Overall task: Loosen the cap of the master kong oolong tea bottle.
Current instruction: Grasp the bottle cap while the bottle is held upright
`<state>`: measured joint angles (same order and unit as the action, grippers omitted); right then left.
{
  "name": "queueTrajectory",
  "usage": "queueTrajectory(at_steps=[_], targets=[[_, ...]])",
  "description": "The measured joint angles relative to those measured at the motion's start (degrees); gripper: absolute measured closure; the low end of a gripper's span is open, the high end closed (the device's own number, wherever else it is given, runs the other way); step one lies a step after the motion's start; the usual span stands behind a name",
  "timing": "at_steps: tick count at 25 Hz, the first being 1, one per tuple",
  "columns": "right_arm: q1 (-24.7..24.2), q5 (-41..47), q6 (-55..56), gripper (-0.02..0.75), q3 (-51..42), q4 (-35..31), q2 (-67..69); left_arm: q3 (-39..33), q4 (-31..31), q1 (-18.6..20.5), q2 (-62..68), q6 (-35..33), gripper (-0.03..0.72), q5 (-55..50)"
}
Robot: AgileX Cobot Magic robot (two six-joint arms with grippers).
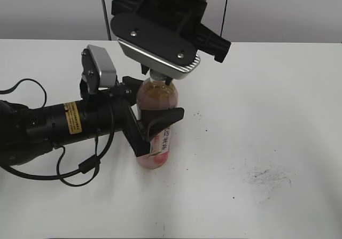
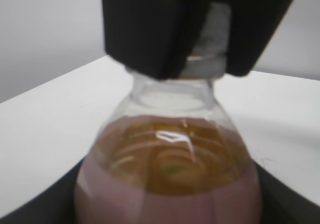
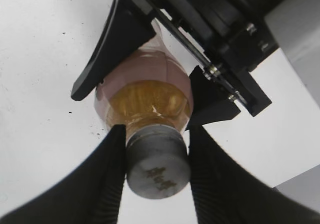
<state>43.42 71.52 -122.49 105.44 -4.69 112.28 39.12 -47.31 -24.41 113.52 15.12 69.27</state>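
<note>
The bottle [image 1: 156, 122] is boxed in: the left end effector [image 1: 155, 125] clamps its body from the left side, and the right end effector [image 3: 156, 159] comes down from above, closed on the cap [image 3: 158, 173]. The bench [image 1: 267, 116] lies bare to the right and front apart from dark specks.

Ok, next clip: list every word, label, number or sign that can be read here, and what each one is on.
Bottle label, white strip: black Chinese characters, too small and partly hidden by the left gripper jaws to read.
Cap top: a dark printed mark, blurred, not readable.
Yellow sticker on the left arm: lines of small print, too small to read.
Nothing else carries text.
</note>
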Motion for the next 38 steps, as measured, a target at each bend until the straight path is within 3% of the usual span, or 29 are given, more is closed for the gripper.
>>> queueTrajectory(at_steps=[6,10,25,38], targets=[[0.0,0.0,0.21,0.454,0.0,-1.35,0.0,0.0,-0.05,0.0,0.0,0.0,0.242,0.0],[0.0,0.06,7.85,0.446,0.0,-1.4,-0.17,0.0,-0.16,0.0,0.0,0.0,0.242,0.0],[-0.06,-0.74,53.24,0.424,0.06,-2.31,-0.29,0.0,-0.37,0.0,0.0,-0.06,0.242,0.05],[-0.06,-1.62,91.49,0.352,0.06,-3.87,-1.22,0.0,-0.79,0.0,0.0,-0.29,0.242,0.15]])
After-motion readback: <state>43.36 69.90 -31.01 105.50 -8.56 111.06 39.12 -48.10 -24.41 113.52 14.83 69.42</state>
